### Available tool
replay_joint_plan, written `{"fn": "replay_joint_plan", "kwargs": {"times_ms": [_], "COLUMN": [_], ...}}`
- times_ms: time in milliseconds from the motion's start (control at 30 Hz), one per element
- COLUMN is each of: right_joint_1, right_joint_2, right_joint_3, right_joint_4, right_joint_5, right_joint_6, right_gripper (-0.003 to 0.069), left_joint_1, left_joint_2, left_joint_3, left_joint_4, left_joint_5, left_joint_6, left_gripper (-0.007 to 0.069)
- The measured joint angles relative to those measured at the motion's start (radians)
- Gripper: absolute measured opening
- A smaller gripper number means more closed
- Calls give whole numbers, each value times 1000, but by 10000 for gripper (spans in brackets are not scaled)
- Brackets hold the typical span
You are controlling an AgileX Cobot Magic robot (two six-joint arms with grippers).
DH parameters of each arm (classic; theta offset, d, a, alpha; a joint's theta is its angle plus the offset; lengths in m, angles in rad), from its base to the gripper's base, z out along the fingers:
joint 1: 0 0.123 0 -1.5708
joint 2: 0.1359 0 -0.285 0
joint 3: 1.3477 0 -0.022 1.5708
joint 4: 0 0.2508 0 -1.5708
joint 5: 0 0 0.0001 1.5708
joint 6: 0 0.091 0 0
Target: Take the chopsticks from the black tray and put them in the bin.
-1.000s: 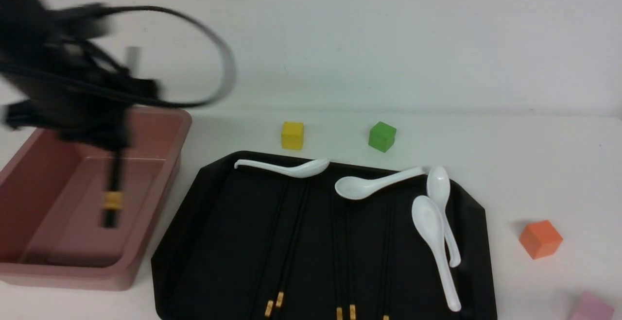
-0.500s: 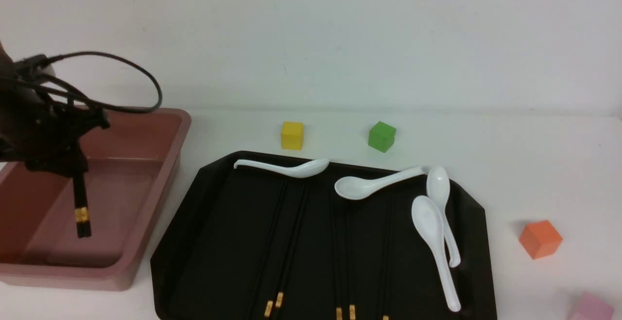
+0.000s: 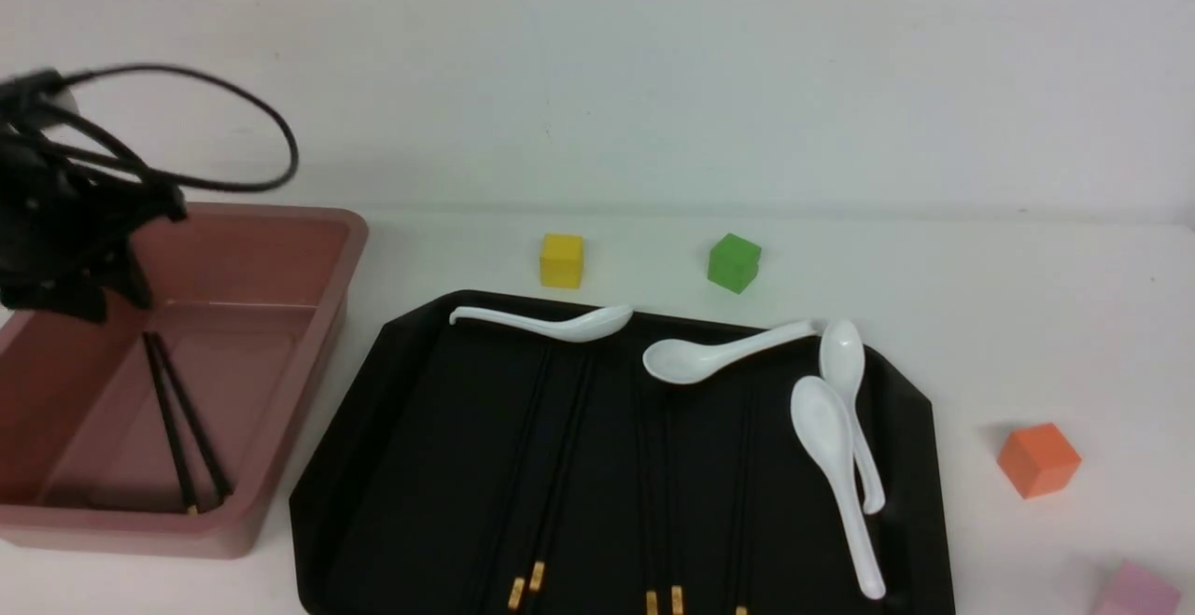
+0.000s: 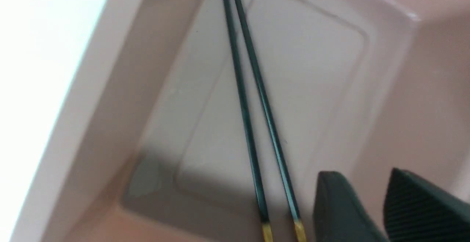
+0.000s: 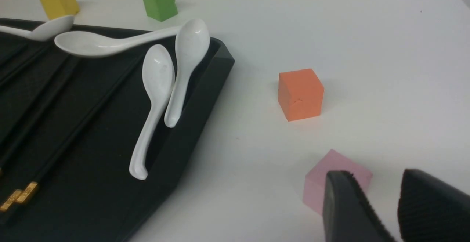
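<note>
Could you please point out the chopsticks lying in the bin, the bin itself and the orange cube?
chopsticks (image 4: 240, 87): left wrist view, mid-shaft of one stick.
bin (image 3: 271, 214): front view, on its far rim.
orange cube (image 3: 1038, 459): front view, the cube's middle.

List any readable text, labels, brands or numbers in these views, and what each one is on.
No readable text in any view.
Gold bands on the chopsticks: too small and blurred to tell whether they carry any marking.
Black tray, bin, white spoons: plain, no print visible.
Yellow cube, green cube, orange cube, pink cube: blank faces.
</note>
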Motion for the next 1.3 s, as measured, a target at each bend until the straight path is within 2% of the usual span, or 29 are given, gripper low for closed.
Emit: {"fn": "replay_joint_plan", "kwargs": {"times_ms": [67, 100, 133, 167, 200, 433, 600, 800, 1033, 1300], "right_joint_1": [0, 0, 0, 0, 0, 0, 0, 0, 0, 0], "right_joint_2": [0, 0, 0, 0, 0, 0, 0, 0, 0, 0], "right_joint_3": [0, 0, 0, 0, 0, 0, 0, 0, 0, 0], "right_joint_4": [0, 0, 0, 0, 0, 0, 0, 0, 0, 2], "right_joint_5": [0, 0, 0, 0, 0, 0, 0, 0, 0, 0], "right_joint_6": [0, 0, 0, 0, 0, 0, 0, 0, 0, 0], "right_gripper": [239, 239, 239, 239, 239, 239, 239, 239, 239, 239], "left_joint_1": [0, 0, 0, 0, 0, 0, 0, 0, 0, 0], "left_joint_2": [-54, -103, -111, -165, -208, -545, -876, -1195, -1468, -1526], "left_joint_3": [0, 0, 0, 5, 16, 220, 500, 758, 957, 1034], "left_joint_4": [-4, -10, -10, -20, -29, -150, -274, -288, -276, -261], "left_joint_5": [35, 67, 71, 103, 117, 117, -11, -158, -159, -297], "left_joint_6": [8, 11, 11, 15, 22, 70, 140, 184, 193, 193], "left_gripper": [136, 77, 68, 3, -13, -13, -13, -13, -13, -13]}}
